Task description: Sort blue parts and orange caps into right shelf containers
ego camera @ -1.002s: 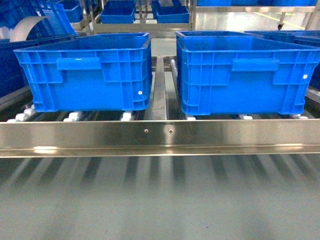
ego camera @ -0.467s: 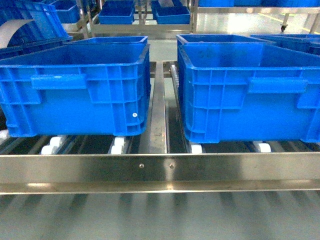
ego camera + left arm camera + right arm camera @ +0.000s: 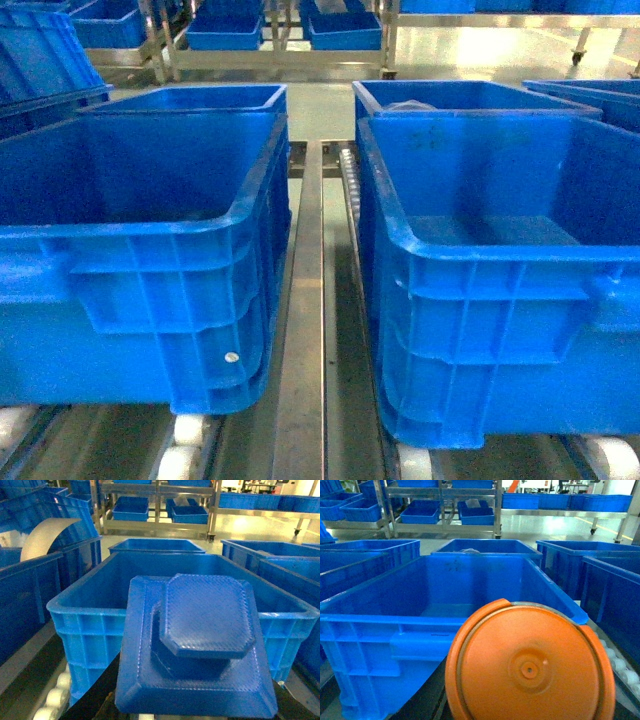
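Before the left crate (image 3: 100, 625), the left gripper carries a blue part (image 3: 197, 645); the right carries an orange cap (image 3: 530, 667). Clear the rims, then release inside.

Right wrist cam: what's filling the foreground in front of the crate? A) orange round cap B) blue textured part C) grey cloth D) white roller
A: an orange round cap fills the lower foreground of the right wrist view, with the blue crate behind it.
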Controlling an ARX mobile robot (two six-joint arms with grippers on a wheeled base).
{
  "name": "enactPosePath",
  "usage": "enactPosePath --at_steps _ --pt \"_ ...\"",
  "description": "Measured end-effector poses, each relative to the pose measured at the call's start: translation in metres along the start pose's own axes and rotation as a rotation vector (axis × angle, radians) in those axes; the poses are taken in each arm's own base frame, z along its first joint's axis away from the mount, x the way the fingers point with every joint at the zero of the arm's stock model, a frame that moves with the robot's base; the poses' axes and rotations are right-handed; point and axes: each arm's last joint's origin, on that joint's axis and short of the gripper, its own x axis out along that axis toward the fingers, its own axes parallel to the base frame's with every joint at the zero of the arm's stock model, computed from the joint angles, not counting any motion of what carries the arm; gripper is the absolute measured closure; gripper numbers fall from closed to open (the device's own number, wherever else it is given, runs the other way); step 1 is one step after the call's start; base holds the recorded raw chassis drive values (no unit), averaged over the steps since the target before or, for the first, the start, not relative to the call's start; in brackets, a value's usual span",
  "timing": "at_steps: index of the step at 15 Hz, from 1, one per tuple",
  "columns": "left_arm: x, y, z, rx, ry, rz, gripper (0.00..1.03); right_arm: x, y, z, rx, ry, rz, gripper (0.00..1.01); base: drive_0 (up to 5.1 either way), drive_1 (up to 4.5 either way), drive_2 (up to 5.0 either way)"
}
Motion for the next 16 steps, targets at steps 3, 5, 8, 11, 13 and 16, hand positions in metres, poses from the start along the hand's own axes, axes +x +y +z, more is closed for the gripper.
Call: enactPosePath --at_steps 3,5,8,11,13,16 --pt "0.0 0.0 0.0006 0.0 -0.006 -0.001 0.59 0.0 0.0 0.0004 0.0 -0.004 0.0 0.57 0.0 0.0 0.0" --pt "0.0 0.0 0.0006 0.0 -0.006 0.0 0.59 0.0 0.0 0.0004 0.0 -0.005 0.0 0.57 0.0 0.0 0.0" --pt "0.0 0.0 0.0006 0.0 -0.006 0.0 0.59 0.0 0.0 0.0004 0.0 -0.005 0.0 0.57 0.0 0.0 0.0" --pt "0.0 0.0 0.0006 0.0 -0.006 0.0 0.59 0.0 0.0 0.0004 0.0 -0.005 0.0 0.57 0.0 0.0 0.0" --pt "0.0 0.0 0.0006 0.0 -0.006 0.0 0.59 0.0 0.0 0.0004 0.0 -0.005 0.0 0.57 0.0 0.0 0.0" --pt "0.0 0.0 0.0006 0.0 -0.006 0.0 0.59 0.0 0.0 0.0004 0.0 -0.005 0.0 0.57 0.0 0.0 0.0"
